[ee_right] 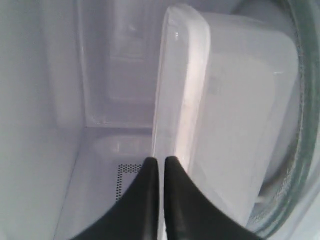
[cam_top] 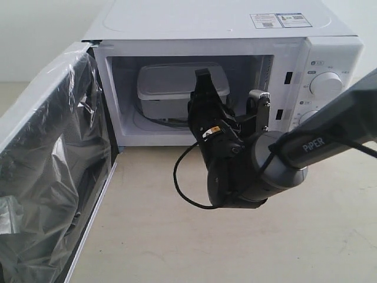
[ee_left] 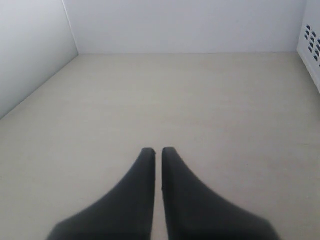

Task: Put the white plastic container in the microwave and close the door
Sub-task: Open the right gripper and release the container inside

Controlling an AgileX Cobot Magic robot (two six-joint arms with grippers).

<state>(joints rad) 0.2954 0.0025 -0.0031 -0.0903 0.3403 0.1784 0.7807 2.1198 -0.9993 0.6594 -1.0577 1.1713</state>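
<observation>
Pale beige desk [cam_top: 177,236], matt and faintly grained, set against plain white walls.

Item 1, left pincer [ee_left: 158,151]: black tapered fingers pressed together, holding nothing, over bare desk.

Item 2, door [cam_top: 47,177]: swung fully open at the left. Dark window under loose clear film [cam_top: 41,194], crinkled and glossy.

Item 3, microwave [cam_top: 224,23]: white boxy shell, smooth pale cavity, stickers [cam_top: 281,20] on top.

Item 4, white plastic container [cam_top: 171,85]: inside the cavity on the glass turntable [ee_right: 300,100]. Translucent, rounded corners, flat rimmed lid.

Item 5, right pincer [cam_top: 203,75]: black, jaws together and empty, tips at the cavity mouth just beside the lid rim. Whether they touch it cannot be told. Black cable [cam_top: 182,183] loops below the wrist.

Item 6, 2 round white knobs [cam_top: 326,84]: far right panel.

Handling note: placement looks done and closing remains. Probably best to draw the right pincer straight back so the lid is not dragged. Keep the cable out of the doorway, then press the door's outer face near its free edge in 1 slow sweep. The film looks slippery and could snag.
</observation>
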